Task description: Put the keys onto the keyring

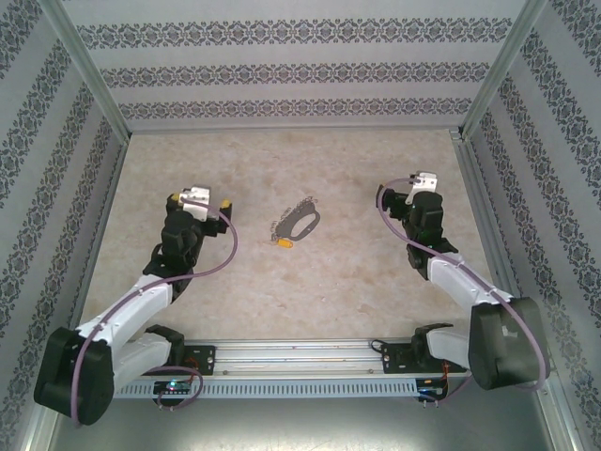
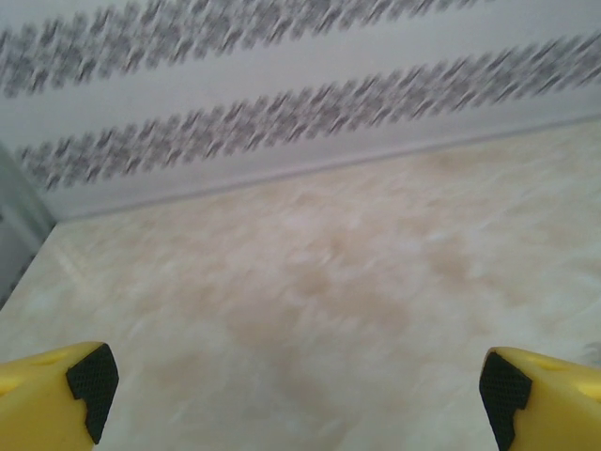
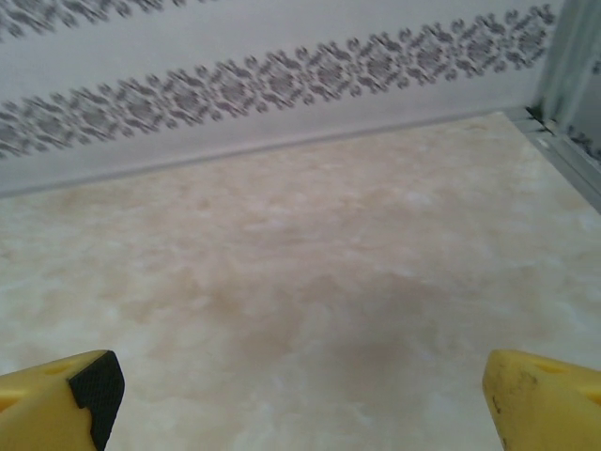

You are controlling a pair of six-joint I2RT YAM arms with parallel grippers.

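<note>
You have the left end effector (image 1: 199,200) and right end effector (image 3: 300,399) both spread wide, empty, either side of the keyring (image 1: 301,222) and key (image 1: 284,242) on the table (image 1: 357,272).

From above, it is too small to tell whether the key (image 1: 283,242) is threaded on the keyring (image 1: 305,225) or just touching it.

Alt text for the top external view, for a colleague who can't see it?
A dark grey keyring lies in the middle of the table, with a yellow-headed key at its near-left end. The left gripper and right gripper hang to either side, touching neither.
</note>
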